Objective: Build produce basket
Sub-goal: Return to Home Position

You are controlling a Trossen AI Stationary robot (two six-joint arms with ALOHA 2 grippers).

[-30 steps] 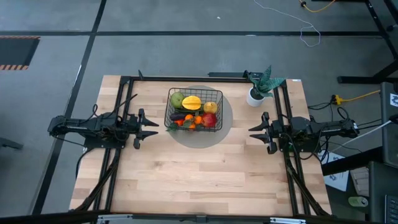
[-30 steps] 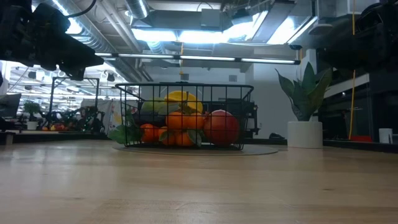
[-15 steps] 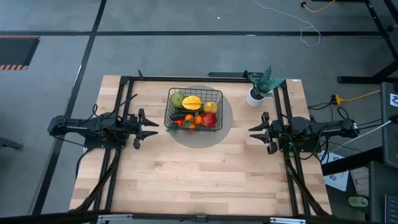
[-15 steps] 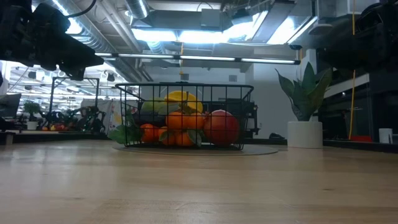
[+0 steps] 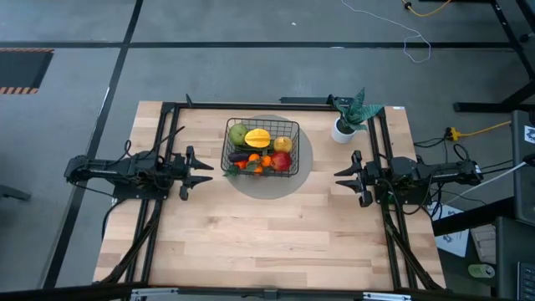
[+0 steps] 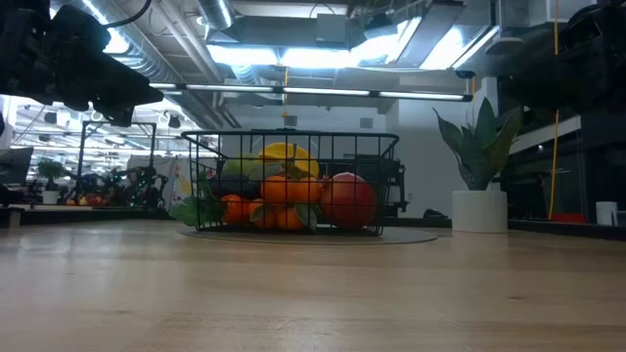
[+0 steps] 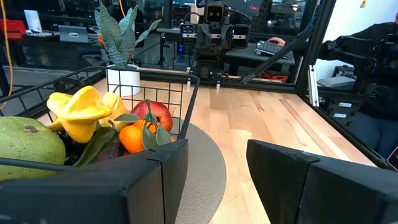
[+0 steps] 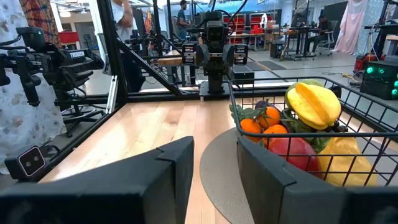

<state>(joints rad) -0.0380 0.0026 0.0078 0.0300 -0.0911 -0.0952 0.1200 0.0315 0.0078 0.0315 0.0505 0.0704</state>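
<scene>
The black wire basket [image 5: 261, 149] stands on a round grey mat [image 5: 292, 179] at the far middle of the table. Produce fills it: a green pear [image 5: 239, 133], a yellow fruit [image 5: 257, 136], a red fruit [image 5: 282, 160] and tangerines [image 5: 256, 166]. In the low view the red fruit [image 6: 347, 199] and tangerines [image 6: 279, 191] show through the mesh. My left gripper [image 5: 205, 172] waits left of the basket, level, open and holding nothing. My right gripper [image 5: 341, 178] waits to the right of the mat, also level, open and holding nothing.
A green plant in a white pot [image 5: 345, 118] stands at the far right corner, behind my right arm. Black frame rails [image 5: 159, 217] run along the table's left, right and far sides. Bare wood [image 5: 267, 234] lies in front of the basket. A person [image 8: 25, 93] stands beyond the table.
</scene>
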